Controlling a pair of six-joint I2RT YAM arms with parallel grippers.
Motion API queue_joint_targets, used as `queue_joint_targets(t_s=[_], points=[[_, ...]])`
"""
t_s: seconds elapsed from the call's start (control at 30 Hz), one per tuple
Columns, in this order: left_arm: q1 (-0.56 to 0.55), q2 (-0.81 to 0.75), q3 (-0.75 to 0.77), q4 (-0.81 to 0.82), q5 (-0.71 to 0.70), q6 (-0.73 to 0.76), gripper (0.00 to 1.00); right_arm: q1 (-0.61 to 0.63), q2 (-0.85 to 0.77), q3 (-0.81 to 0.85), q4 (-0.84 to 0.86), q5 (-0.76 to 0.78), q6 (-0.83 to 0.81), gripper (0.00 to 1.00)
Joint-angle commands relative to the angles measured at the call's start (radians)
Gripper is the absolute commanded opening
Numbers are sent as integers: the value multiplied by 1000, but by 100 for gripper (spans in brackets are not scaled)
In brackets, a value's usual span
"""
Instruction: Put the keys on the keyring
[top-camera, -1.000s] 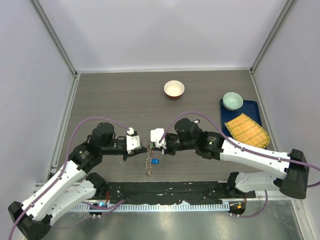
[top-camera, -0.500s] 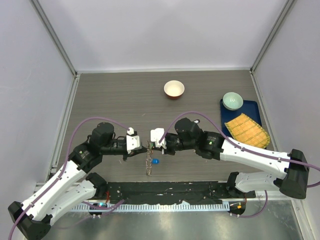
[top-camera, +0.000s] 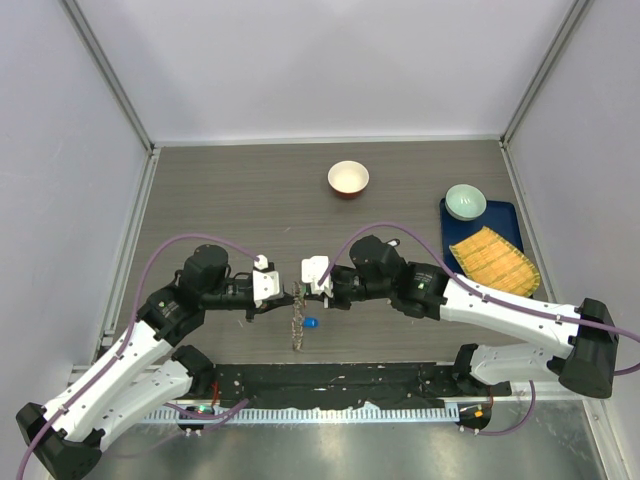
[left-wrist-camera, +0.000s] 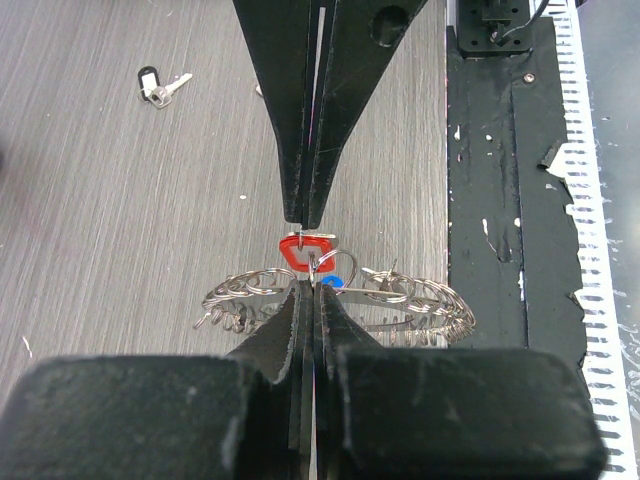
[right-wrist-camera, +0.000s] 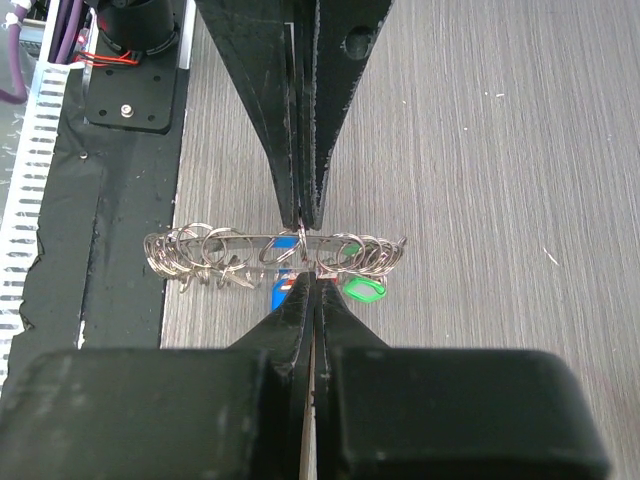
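1. At left, over the grey wood-grain table (top-camera: 220, 190): left gripper (top-camera: 290, 293), reaching rightward, jaws pressed to a hairline slit.
2. Pinched in those jaws, by the look of the right wrist view: the upper band of the keyring (right-wrist-camera: 275, 245). Turned on edge between the two arms, near the front of the table, so only a thin line from above. Whether its lower edge touches the wood, not clear.
3. In the left wrist view, well apart from the ring: black key (left-wrist-camera: 160, 85), flat on the table, a small ring through its head, touching nothing else.
4. Along the keyring's rim: a fringe of small silvery split rings, bunched thickest toward both ends in the wrist views.
5. At the ring's middle: red key (left-wrist-camera: 305, 252), with blue key (left-wrist-camera: 332, 283) just beside it and lower. Just under the rim in the right wrist view: green key (right-wrist-camera: 363, 290).
6. Just right of the ring: right gripper (top-camera: 304, 291), pointing leftward, almost tip to tip with the other claw. Jaws likewise squeezed together, tips clamped on the top of the red key's head.
7. Farther back, right of centre: red-and-cream bowl (top-camera: 348, 179), upright, alone on the wood.
8. At far right: blue tray (top-camera: 505, 218), carrying a pale green bowl (top-camera: 465, 201) at its far corner and a yellow ribbed mat (top-camera: 493, 260) on the nearer part.
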Motion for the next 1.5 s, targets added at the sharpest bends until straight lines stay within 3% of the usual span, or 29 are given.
queue_joint_targets(t_s=[0.0, 1.47], points=[[-3, -7, 7, 72, 8, 9, 0, -2, -24, 0, 34, -21, 8, 1], [-2, -2, 9, 69, 22, 10, 0, -2, -30, -1, 61, -24, 12, 1]])
